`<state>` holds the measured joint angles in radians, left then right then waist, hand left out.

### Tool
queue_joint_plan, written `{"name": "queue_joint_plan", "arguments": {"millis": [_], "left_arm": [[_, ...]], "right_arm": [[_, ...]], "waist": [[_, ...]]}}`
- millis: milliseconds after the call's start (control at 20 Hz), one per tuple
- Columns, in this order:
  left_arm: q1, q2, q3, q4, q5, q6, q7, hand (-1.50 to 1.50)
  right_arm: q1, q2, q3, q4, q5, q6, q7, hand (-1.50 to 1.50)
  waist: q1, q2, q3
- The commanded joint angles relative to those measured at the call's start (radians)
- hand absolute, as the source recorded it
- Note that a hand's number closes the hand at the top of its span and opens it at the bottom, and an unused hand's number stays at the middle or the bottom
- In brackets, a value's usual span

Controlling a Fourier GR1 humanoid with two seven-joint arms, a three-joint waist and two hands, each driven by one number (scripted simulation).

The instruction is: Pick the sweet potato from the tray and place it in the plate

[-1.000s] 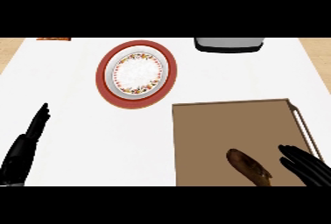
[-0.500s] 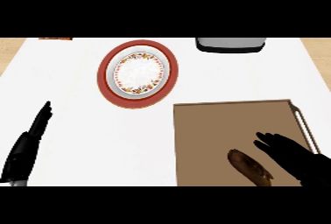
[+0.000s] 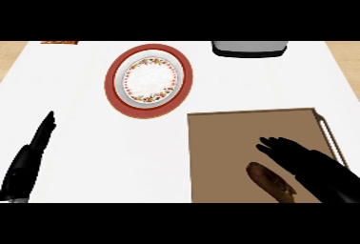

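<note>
A brown sweet potato (image 3: pixel 271 182) lies at the near edge of the brown tray (image 3: pixel 232 138) on the right of the white counter. My right hand (image 3: pixel 304 159) hovers over the tray just right of and beyond the sweet potato, fingers straight and pointing up-left, open and holding nothing. The plate (image 3: pixel 148 79), white with a floral ring and a red rim, sits at the back left of the tray. My left hand (image 3: pixel 32 155) rests at the lower left edge, fingers straight and pointing away.
A dark grey appliance (image 3: pixel 250 47) with a light top stands at the counter's back edge, right of the plate. A small orange-brown object (image 3: pixel 59 42) shows at the far left corner. A metal handle (image 3: pixel 330 138) runs along the tray's right side.
My right hand has moved left and forward over the tray, closing in beside the sweet potato. The left hand and the sweet potato have stayed put.
</note>
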<state>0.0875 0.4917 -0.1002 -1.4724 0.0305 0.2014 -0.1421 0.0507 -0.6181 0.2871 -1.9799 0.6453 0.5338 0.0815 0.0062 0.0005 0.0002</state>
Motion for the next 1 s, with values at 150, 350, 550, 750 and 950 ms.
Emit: {"name": "queue_joint_plan", "arguments": {"millis": [150, 350, 550, 750, 950], "left_arm": [[0.026, -0.069, 0.023, 0.016, -0.07, 0.001, -0.029, 0.0], [0.022, -0.032, 0.073, -0.043, -0.059, -0.064, 0.031, 0.0], [0.0, -0.073, 0.077, -0.034, -0.092, -0.079, 0.047, 0.0], [-0.029, -0.091, 0.143, 0.07, -0.1, -0.108, -0.037, 0.0], [0.001, -0.088, 0.15, -0.045, -0.093, -0.14, 0.037, 0.0]], "right_arm": [[0.013, 0.048, 0.028, 0.037, 0.085, 0.058, -0.031, -1.5], [-0.048, 0.13, 0.066, 0.124, 0.17, 0.049, 0.005, -1.5], [-0.074, 0.159, 0.049, 0.231, 0.203, 0.027, -0.079, -1.5], [-0.022, 0.153, 0.025, 0.211, 0.234, 0.024, -0.127, -1.5], [-0.111, 0.148, -0.009, 0.341, 0.258, 0.013, -0.206, -1.5]], "waist": [[-0.006, -0.001, 0.0], [-0.002, -0.001, 0.0], [-0.003, 0.0, 0.0], [-0.007, -0.001, 0.0], [-0.001, 0.0, 0.0]]}}
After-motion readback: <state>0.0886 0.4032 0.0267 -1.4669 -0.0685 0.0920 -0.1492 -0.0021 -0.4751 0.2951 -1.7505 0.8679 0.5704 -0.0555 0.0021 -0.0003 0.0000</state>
